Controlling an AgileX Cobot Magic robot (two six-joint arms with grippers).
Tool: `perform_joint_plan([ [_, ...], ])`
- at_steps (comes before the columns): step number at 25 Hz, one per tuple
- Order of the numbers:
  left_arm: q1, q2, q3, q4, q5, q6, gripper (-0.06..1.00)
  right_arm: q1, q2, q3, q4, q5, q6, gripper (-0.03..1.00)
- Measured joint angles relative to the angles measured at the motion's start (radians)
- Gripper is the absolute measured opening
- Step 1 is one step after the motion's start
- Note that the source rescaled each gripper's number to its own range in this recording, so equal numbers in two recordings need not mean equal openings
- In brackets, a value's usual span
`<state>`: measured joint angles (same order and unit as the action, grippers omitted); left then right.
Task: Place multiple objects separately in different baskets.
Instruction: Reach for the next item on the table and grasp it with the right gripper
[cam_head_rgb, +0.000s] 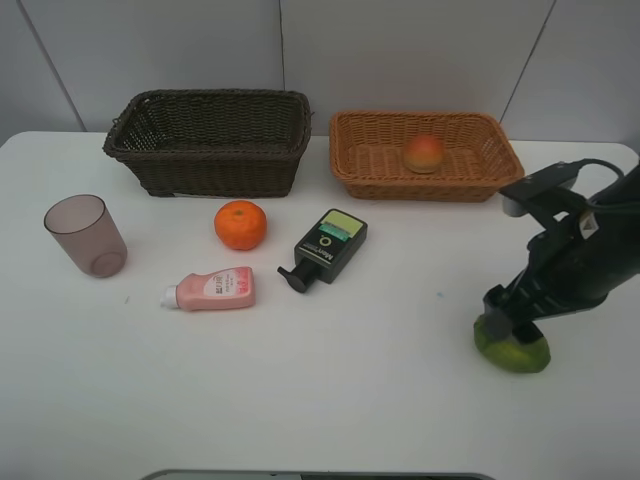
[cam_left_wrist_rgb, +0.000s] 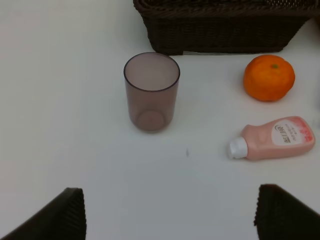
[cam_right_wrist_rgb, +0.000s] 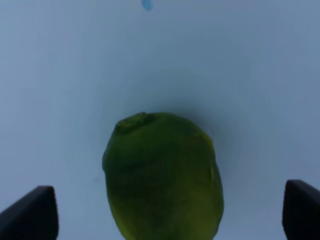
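The right gripper (cam_head_rgb: 508, 322) hung low over the green oval fruit (cam_head_rgb: 512, 350), which lay on the white table (cam_head_rgb: 350, 400) at the right front, well apart from everything else. In the right wrist view its fingers (cam_right_wrist_rgb: 31, 216) stood spread wide on either side of the fruit, with bare table showing between each finger and the skin, so nothing was gripped.

The left gripper (cam_left_wrist_rgb: 170, 215) was also spread wide and empty, facing the upright translucent mauve cup (cam_left_wrist_rgb: 151, 92).

The red-yellow peach-like fruit (cam_head_rgb: 424, 153) sat inside the light orange-tan basket (cam_head_rgb: 345, 165). No object showed in the dark brown basket (cam_head_rgb: 210, 160) beside it. In front of the dark basket lay the orange (cam_head_rgb: 240, 224), the small pink bottle (cam_head_rgb: 210, 289) on its side, and the dark green-labelled pump bottle (cam_head_rgb: 328, 247), also lying down.
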<state>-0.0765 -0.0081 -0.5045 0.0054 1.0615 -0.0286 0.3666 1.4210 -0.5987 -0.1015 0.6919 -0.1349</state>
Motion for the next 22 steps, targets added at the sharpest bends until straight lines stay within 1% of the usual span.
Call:
perform_joint_plan([
  [4, 0.000, 0.000, 0.000, 0.000, 0.000, 0.000, 0.81, -0.001, 0.056, 0.000, 0.001, -0.006, -0.030, 1.00],
  [8, 0.000, 0.000, 0.000, 0.000, 0.000, 0.000, 0.81, -0.024, 0.109, 0.000, 0.000, -0.024, -0.033, 1.00],
  [13, 0.000, 0.000, 0.000, 0.000, 0.000, 0.000, 0.81, -0.029, 0.146, 0.001, -0.002, -0.051, -0.034, 1.00],
  [22, 0.000, 0.000, 0.000, 0.000, 0.000, 0.000, 0.81, -0.029, 0.168, 0.087, 0.000, -0.193, -0.036, 1.00],
])
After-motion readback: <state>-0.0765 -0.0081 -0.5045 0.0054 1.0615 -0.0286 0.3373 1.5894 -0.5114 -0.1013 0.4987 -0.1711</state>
